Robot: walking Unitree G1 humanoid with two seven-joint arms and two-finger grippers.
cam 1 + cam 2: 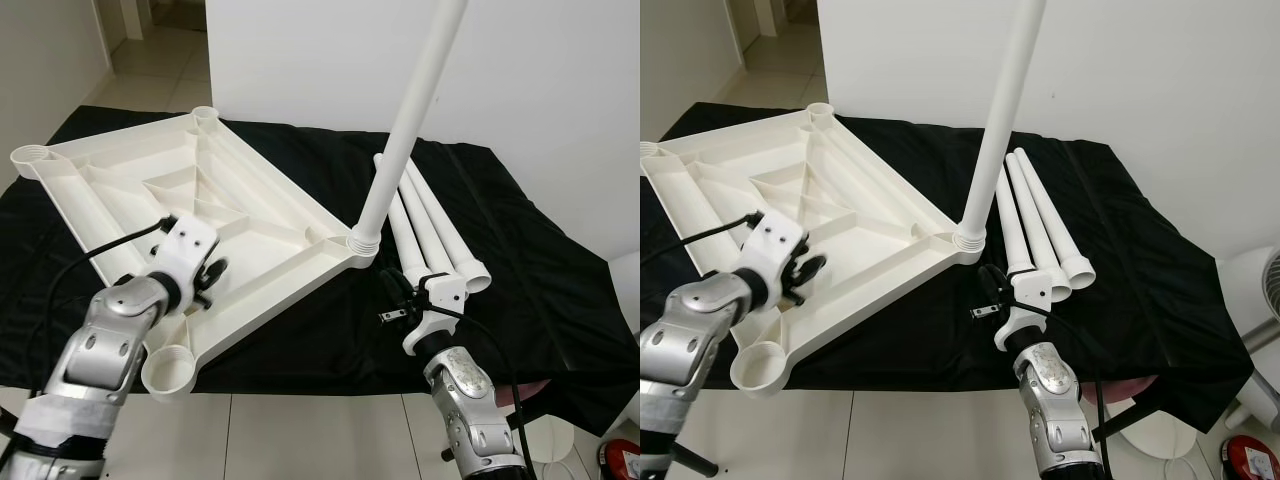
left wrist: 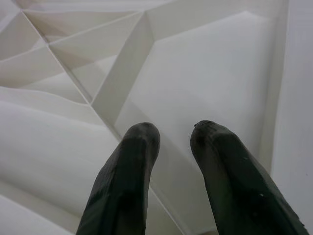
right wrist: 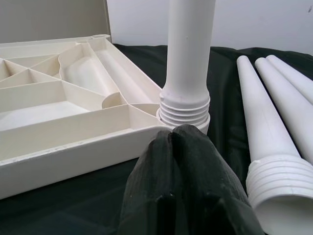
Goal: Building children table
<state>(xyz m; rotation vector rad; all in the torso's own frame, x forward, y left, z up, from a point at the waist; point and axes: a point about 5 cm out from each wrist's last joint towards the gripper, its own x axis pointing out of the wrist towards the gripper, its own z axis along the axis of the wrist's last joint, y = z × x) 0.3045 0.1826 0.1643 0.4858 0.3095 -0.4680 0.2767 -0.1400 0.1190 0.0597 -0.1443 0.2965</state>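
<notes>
a white plastic tabletop [image 1: 190,215] lies upside down on a black cloth [image 1: 520,270], its ribbed underside facing up, with a round socket at each corner. one white leg [image 1: 405,130] stands upright in the corner socket [image 1: 362,243] nearest my right side, its threaded end seated in the socket. three more legs [image 1: 435,225] lie side by side on the cloth just beside that corner, their wide threaded ends toward me.

my left gripper [image 2: 171,161] hovers over the underside of the tabletop, near the edge closest to me, between the ribs. its two black fingers [image 2: 129,166] stand a little apart with nothing between them; i can't tell whether they touch the plastic.

my right gripper [image 3: 183,152] sits low over the cloth, just in front of the standing leg's base. its fingertips are pressed together, holding nothing, pointing at the threaded collar of that leg. the nearest loose leg [image 3: 266,132] lies just beside it.

a white wall [image 1: 560,80] rises behind the cloth and a tiled floor [image 1: 300,435] shows below its near edge.
</notes>
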